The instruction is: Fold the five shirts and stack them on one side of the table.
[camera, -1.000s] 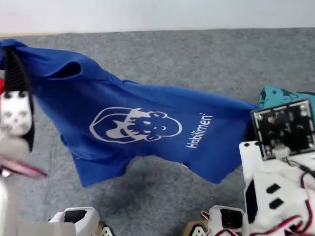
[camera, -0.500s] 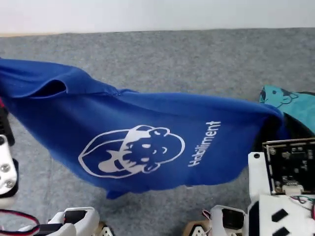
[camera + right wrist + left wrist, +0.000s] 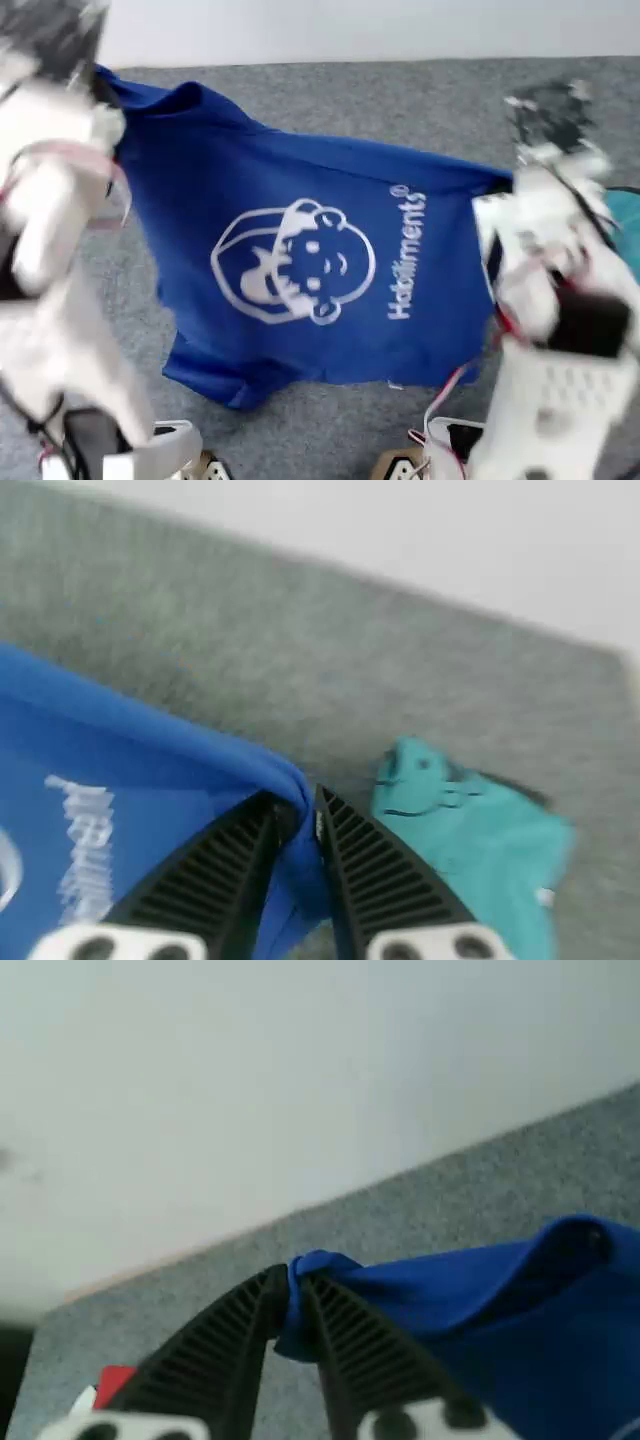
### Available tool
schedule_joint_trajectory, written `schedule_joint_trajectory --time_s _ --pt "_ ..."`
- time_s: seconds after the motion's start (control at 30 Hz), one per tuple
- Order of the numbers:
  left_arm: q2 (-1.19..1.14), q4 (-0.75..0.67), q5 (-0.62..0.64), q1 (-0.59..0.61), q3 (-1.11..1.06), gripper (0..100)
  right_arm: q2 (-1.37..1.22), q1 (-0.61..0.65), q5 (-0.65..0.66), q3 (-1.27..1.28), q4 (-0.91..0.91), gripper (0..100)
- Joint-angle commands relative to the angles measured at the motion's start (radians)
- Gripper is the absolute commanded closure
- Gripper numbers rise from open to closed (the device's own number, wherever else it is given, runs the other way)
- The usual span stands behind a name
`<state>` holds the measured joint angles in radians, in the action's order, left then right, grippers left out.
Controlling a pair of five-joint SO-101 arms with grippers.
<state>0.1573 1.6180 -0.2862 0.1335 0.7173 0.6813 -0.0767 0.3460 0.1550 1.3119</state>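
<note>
Black ridged fingers of the left gripper (image 3: 293, 1282) are clenched on a bunched corner of the blue shirt (image 3: 300, 260), up at ten o'clock of the table in the high view. The right gripper (image 3: 297, 805) pinches the shirt's opposite edge near three o'clock. Between them the shirt is stretched out, white print facing up, its loose hem toward six o'clock over the grey felt table (image 3: 350, 100). A teal shirt (image 3: 462, 835) lies folded near the right gripper, at three o'clock.

Grey felt table (image 3: 350, 100) w/ folded teal shirt (image 3: 465, 825) at rt edge.
</note>
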Motion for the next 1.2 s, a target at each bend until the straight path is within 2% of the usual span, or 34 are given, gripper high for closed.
schedule_joint_trajectory --time_s 0.0,0.17,0.4,0.67,1.0,1.17 --pt "-0.074 -0.147 -0.006 0.017 -0.111 100 -0.065 0.027 -0.018 0.103 -0.189 95.5" --pt "-0.209 -0.342 -0.006 0.020 -0.219 100 -0.206 0.033 -0.015 0.147 -0.364 95.5" --pt "-0.399 -0.609 -0.005 0.020 -0.231 100 -0.392 0.028 -0.005 0.138 -0.604 95.5" --pt "-0.539 -0.806 -0.005 0.020 -0.226 100 -0.618 -0.030 0.012 -0.048 -0.648 95.5" --pt "-0.707 -0.825 -0.005 -0.011 0.099 100 -0.710 -0.041 0.012 -0.221 -0.633 95.6" --pt "-0.790 -0.784 -0.005 -0.043 0.205 100 -0.704 -0.041 0.012 -0.224 -0.536 95.5"
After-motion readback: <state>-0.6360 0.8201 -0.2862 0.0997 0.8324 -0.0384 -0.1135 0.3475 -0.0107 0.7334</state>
